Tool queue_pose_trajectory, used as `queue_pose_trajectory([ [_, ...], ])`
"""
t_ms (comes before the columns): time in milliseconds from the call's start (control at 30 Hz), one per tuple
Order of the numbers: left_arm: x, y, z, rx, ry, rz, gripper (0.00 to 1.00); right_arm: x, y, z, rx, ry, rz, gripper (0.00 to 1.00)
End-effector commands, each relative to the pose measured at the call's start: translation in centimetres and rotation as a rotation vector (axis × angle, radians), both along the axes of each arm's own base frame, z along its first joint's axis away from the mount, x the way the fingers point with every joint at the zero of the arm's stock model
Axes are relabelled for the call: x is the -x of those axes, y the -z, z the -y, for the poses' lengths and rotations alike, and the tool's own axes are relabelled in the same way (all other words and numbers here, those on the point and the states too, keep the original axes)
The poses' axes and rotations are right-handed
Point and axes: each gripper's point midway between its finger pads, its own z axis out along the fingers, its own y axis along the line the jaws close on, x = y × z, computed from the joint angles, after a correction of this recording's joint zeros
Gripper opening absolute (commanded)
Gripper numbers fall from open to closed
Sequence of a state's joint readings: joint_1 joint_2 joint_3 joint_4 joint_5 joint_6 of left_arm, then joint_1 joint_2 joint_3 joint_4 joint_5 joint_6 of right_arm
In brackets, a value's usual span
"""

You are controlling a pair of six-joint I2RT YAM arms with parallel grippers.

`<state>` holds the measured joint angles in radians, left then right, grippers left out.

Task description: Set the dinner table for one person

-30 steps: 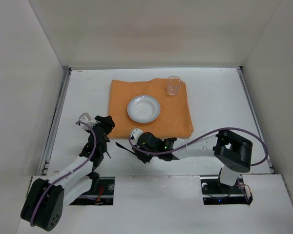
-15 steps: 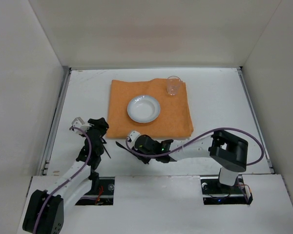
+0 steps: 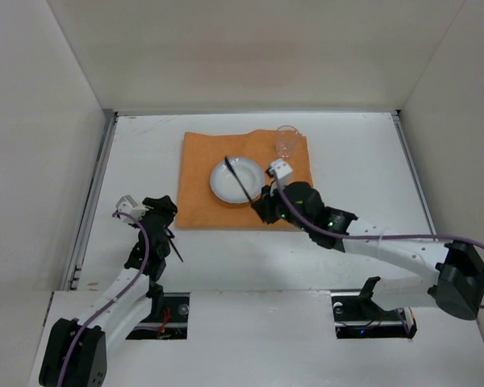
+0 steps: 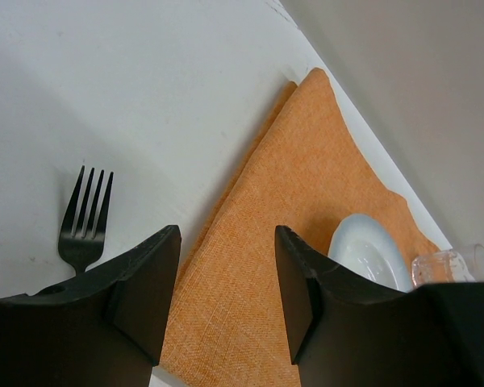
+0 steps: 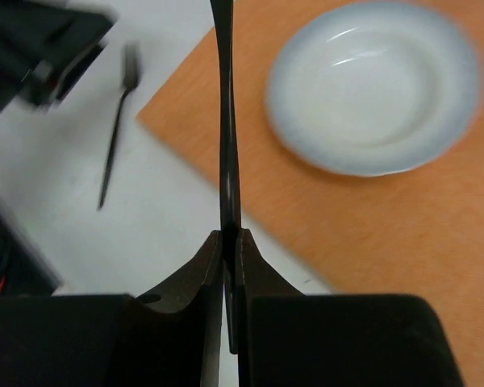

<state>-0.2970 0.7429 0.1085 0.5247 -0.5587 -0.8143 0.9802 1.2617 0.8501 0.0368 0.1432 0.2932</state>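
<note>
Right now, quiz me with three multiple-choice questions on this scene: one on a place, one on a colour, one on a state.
1. Where is the fork?
A. on the plate
B. on the table, beside the cloth
C. in the glass

2. What colour is the cloth?
A. orange
B. blue
C. green

3. What is the right gripper doing?
A. standing open, empty
B. shut on a black utensil
C. gripping the glass

Answers:
1 B: the fork lies on bare white table just off the cloth's edge.
2 A: the cloth is orange in all three views.
3 B: its fingers pinch the thin black utensil above the cloth.
</note>
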Motion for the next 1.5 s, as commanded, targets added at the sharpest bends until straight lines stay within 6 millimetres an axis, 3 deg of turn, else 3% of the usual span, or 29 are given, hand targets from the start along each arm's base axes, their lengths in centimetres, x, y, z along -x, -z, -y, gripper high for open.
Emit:
queue_pose_trajectory([
  [0, -0.1, -0.3, 0.0, 0.008, -0.010, 0.016, 0.48, -4.6, -1.3, 3.6, -0.117, 0.217, 0.017, 0.06],
  [100, -0.3, 0.0, 0.2, 0.005, -0.001, 0.001, 0.48, -8.1, -0.1, 7.2, -0.171, 0.399, -0.054, 0.07],
  [200, -0.3, 0.1, 0.6, 0.006, 0.012, -0.001, 0.48, -10.6, 3.0, 9.3, -0.154, 0.506, -0.141, 0.07],
  [300, -0.4, 0.0, 0.4, 0.005, 0.003, 0.001, 0.48, -11.8, 6.4, 10.5, -0.119, 0.573, -0.221, 0.07],
  [433, -0.3, 0.0, 0.6, 0.007, 0.012, 0.003, 0.48, -12.4, 9.3, 10.5, -0.093, 0.586, -0.293, 0.07],
  [900, -0.8, 0.6, 1.2, 0.003, 0.038, -0.026, 0.48, -12.5, 14.7, 11.5, -0.067, 0.665, -0.417, 0.10],
  [1033, -0.7, 0.4, 1.2, 0.001, 0.040, -0.020, 0.48, -12.5, 15.0, 11.6, -0.064, 0.666, -0.414, 0.20],
  [1133, -0.7, 0.2, 0.8, -0.012, 0.022, -0.017, 0.48, -12.2, 14.1, 11.7, -0.077, 0.663, -0.402, 0.36],
  [1300, -0.8, 0.4, 1.2, -0.036, 0.034, -0.050, 0.47, -11.8, 10.5, 12.7, -0.097, 0.655, -0.312, 0.53],
  [1467, -0.5, 0.1, 2.0, -0.106, 0.061, -0.197, 0.45, -11.3, 7.3, 13.7, -0.084, 0.658, -0.191, 0.59],
])
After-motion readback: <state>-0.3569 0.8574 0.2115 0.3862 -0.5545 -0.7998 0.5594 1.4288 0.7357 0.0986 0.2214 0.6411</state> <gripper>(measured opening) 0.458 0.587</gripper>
